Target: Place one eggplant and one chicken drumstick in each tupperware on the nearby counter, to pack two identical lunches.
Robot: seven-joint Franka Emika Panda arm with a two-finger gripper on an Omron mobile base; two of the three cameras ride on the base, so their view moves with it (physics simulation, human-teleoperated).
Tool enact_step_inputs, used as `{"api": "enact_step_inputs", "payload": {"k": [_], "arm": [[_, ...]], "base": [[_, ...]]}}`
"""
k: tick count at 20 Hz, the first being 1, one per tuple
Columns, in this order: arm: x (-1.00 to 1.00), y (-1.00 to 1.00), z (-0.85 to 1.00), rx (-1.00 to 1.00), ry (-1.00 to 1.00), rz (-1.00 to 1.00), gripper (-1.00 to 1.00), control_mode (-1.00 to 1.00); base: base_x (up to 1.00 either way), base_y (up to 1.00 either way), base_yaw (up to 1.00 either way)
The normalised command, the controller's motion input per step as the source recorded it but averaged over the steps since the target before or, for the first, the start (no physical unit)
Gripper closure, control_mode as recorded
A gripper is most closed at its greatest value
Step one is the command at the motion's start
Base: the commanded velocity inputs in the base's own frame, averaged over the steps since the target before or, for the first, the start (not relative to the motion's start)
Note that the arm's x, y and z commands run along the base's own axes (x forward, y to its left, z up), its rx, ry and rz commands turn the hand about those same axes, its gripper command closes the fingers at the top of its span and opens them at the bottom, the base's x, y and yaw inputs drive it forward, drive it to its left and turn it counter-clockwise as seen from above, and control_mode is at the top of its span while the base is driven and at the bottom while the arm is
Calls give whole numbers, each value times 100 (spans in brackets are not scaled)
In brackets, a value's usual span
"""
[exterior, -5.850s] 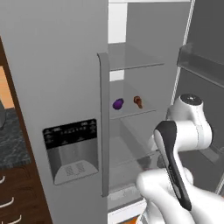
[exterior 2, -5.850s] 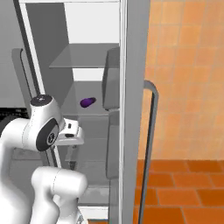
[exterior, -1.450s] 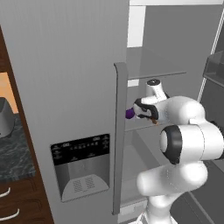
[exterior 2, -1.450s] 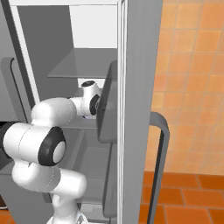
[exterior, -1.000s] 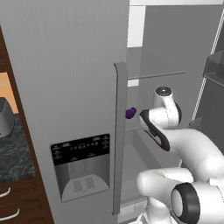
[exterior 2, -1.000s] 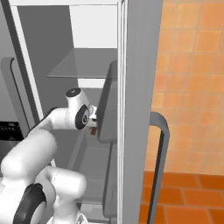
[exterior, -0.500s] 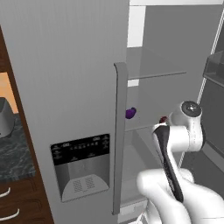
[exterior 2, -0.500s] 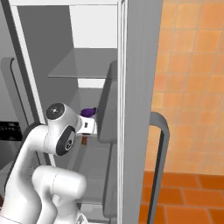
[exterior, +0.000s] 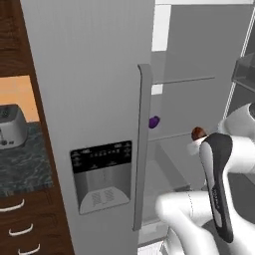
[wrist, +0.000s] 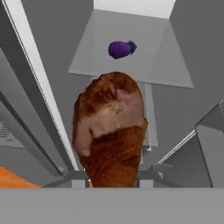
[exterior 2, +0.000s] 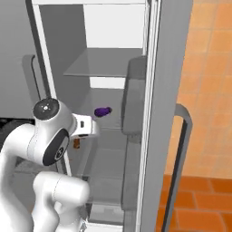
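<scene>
One chicken drumstick (wrist: pixel 111 131) is sitting clenched in the tool (wrist: pixel 111 181), just outside the fridge shelf (wrist: pixel 131 65) where the eggplant (wrist: pixel 121 48) is waiting. Keeping the grip firm while swinging toward the worktop (exterior: pixel 22 167) looks wise.

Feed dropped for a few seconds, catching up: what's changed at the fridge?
The tool took the chicken drumstick off the fridge shelf and has drawn back out with it. The eggplant stayed on the shelf; the fridge door is as before.
</scene>
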Motion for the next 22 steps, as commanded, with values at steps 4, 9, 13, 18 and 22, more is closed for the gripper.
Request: {"api": "enact_step_inputs", "payload": {"k": [4, 9, 13, 18, 22], "arm": [[0, 0, 0, 0, 0, 0, 100, 100], [0, 0, 0, 0, 0, 0, 100, 100], [0, 0, 0, 0, 0, 0, 100, 100], [0, 0, 0, 0, 0, 0, 100, 100], [0, 0, 0, 0, 0, 0, 100, 100]], "base": [[-85, 97, 21], [-9, 100, 17], [11, 100, 13], [25, 100, 19], [44, 100, 17]]}}
